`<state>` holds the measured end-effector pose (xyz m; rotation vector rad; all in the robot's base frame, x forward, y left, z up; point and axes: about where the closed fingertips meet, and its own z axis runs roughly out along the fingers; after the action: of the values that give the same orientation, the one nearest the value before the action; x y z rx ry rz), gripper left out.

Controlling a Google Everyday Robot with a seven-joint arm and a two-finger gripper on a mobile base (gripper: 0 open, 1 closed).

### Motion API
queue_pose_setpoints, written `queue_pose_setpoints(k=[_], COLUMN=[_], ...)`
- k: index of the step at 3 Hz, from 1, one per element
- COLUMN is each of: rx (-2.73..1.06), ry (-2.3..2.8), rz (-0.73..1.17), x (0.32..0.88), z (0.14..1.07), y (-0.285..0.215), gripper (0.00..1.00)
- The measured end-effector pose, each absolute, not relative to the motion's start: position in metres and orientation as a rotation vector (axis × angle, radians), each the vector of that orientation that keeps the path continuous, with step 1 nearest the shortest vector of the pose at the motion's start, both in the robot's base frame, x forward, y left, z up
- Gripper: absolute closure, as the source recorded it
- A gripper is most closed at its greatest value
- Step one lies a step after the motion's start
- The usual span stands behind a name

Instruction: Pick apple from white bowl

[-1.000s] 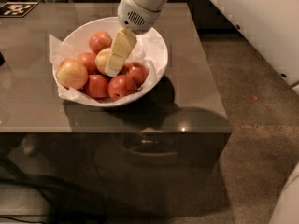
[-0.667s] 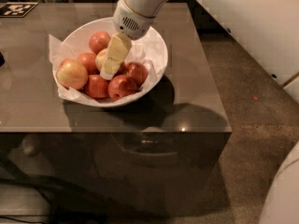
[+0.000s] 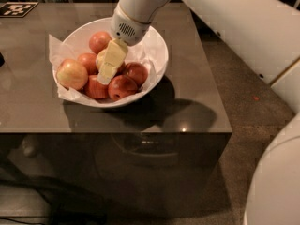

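The white bowl [image 3: 157,50] stands on the dark table, lined with crinkled white paper and holding several apples. The apple [image 3: 99,59], pale yellow-green, lies in the middle of the bowl, mostly hidden behind my gripper. My gripper [image 3: 106,76] reaches down from the white arm into the bowl. It sits right over the pale apple, with its tip among the red apples [image 3: 122,86]. Another pale yellow-pink apple [image 3: 71,74] lies at the bowl's left side.
The dark table [image 3: 197,102] has its front edge just below the bowl and its right edge near the arm. A black-and-white marker tag [image 3: 18,8] lies at the back left. The white arm [image 3: 225,13] crosses the upper right. The floor [image 3: 262,102] is to the right.
My gripper has moved a little to the left and lower into the bowl, closer over the pale apple. The apples and bowl have not moved.
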<state>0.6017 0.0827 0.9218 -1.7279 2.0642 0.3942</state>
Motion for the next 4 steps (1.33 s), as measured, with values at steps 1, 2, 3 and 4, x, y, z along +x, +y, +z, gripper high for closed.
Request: queue_pose_setpoints(k=[1, 2, 3, 4], rx=[-1.747, -1.749, -1.749, -1.749], ry=[2.086, 2.091, 2.091, 2.091], rz=[0.420, 0.438, 0.438, 0.438], x=[0.6027, 0.6036, 0.6036, 0.6036], z=[0.9099, 0.9042, 0.9042, 0.9042], y=[0.0887, 0.0927, 0.0927, 0.0927], gripper=[0.00, 0.19, 0.43, 0.66])
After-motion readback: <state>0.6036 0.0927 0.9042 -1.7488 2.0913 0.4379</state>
